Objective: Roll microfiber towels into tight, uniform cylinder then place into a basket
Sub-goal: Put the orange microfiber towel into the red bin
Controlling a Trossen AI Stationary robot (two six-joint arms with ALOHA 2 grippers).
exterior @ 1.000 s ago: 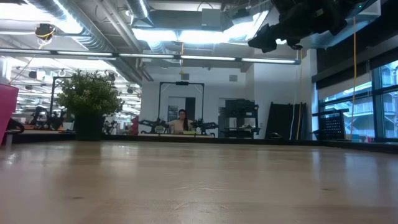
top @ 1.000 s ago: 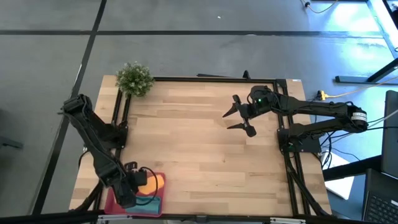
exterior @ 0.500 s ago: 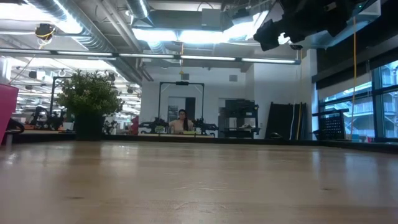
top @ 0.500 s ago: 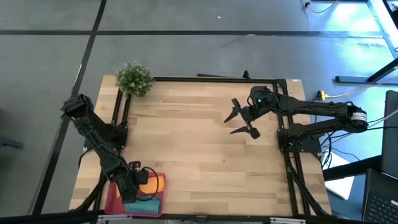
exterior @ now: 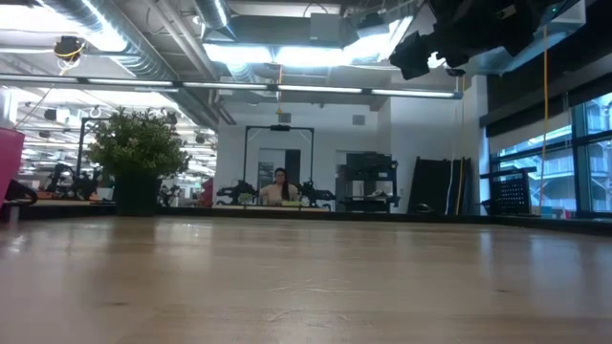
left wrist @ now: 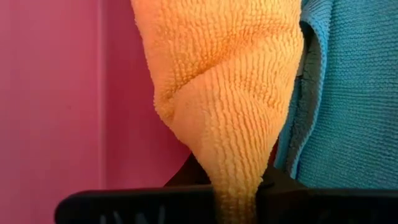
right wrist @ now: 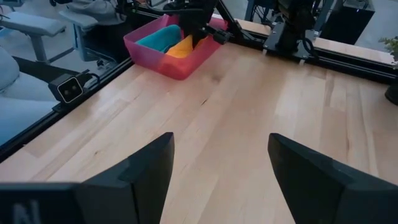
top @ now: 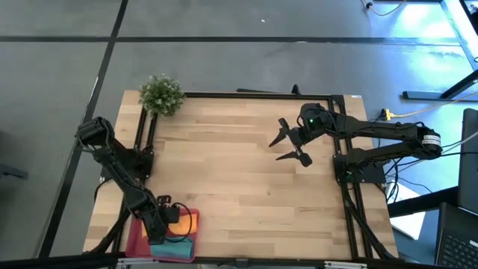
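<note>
The pink basket (top: 137, 240) stands at the table's near left corner. A rolled teal towel (top: 179, 246) lies in it along its near side. My left gripper (top: 158, 229) reaches down into the basket, shut on the orange towel (top: 187, 220), which bunches beside the teal towel (left wrist: 354, 93) over the pink floor (left wrist: 56, 93). My right gripper (top: 289, 145) hovers open above the table's far right part, with nothing between its fingers (right wrist: 149, 168). My left gripper pinches a narrowed, bunched end of the orange towel (left wrist: 233, 165) between its two fingers. The fingers come steeply from above. The towel widens away from them inside the basket. Whether its lower part rests on the floor, I cannot tell.
A small green potted plant (top: 161, 94) stands at the far left corner. Black frame rails (top: 246, 94) run along the table's far, left and right edges. Bare wood (top: 239, 187) lies between the arms. A person (exterior: 279, 186) sits far off in the room.
My left gripper has gone down into the basket, still shut on the orange towel, which has sunk with it next to the teal towel. My right gripper has turned a little in place and stays open.
</note>
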